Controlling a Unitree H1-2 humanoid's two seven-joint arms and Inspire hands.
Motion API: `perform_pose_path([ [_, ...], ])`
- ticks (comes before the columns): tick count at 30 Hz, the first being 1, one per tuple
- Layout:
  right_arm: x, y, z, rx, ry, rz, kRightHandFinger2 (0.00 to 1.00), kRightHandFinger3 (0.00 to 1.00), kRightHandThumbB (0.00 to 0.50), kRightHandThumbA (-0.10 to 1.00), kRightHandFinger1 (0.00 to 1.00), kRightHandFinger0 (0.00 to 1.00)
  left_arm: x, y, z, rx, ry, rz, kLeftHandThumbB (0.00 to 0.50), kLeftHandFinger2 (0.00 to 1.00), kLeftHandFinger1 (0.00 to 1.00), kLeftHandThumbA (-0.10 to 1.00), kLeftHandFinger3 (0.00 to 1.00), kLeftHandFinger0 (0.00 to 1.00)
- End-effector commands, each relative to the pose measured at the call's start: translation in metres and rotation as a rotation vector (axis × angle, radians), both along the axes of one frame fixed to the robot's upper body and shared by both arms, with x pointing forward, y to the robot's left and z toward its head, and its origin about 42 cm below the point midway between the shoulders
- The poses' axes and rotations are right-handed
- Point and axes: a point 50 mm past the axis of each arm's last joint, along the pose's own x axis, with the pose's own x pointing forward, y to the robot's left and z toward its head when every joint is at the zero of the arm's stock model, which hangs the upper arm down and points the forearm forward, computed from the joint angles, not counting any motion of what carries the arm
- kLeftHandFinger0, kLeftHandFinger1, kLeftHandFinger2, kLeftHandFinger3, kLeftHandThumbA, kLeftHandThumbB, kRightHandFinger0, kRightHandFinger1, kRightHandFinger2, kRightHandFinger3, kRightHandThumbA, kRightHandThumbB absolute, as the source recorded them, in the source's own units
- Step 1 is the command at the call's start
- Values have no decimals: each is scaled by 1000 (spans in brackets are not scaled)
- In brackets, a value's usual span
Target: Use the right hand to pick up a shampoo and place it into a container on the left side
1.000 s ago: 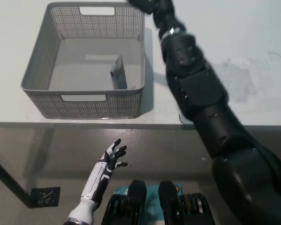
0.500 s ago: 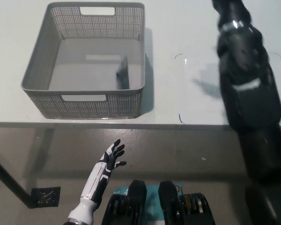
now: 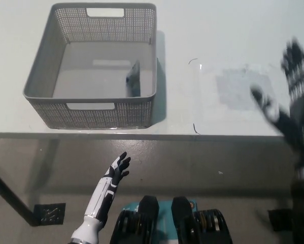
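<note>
- My right hand [image 3: 289,96] is at the far right edge of the head view, over the right end of the white table [image 3: 228,46], motion-blurred, with the fingers spread wide and nothing between them.
- The black forearm runs down from it along the right border and is blurred too.
- The shampoo [image 3: 133,79] is well away to the left of that hand, inside the grey perforated basket [image 3: 45,76]. It shows as a small dark, flat shape near the basket's right wall, toward the front; I cannot tell whether it stands or leans on the wall.
- The basket sits on the left part of the table, far from my right hand, with its front wall just behind the table's front edge. It has a cut-out handle slot in the near wall and 1 in the far wall. Apart from the shampoo, I see only its pale floor.
- Between the basket and my right hand the table top is bare white, with a faint greyish patch [image 3: 243,89] just left of the hand and a few small dark marks beside it.
- My white left hand [image 3: 118,168] hangs below the table's front edge, low in the view and left of centre, over the grey floor. Its dark fingers are apart and hold nothing.
- A small dark square [image 3: 49,212] lies on the floor, left of my left forearm.
</note>
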Motion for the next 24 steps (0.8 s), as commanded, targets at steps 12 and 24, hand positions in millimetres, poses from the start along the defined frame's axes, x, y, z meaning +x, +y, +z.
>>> perform_pose_path([
  [12,-85,11,-127,100,268,169,1000,1000,208,1000,1000,1000,-3,12,4,-68,-40,30,349,1000,1000,1000,1000,990],
  [24,-78,11,-169,32,409,187,1000,1000,306,1000,1000,1000,-11,19,-16,-58,3,67,307,1000,1000,1000,1000,1000],
])
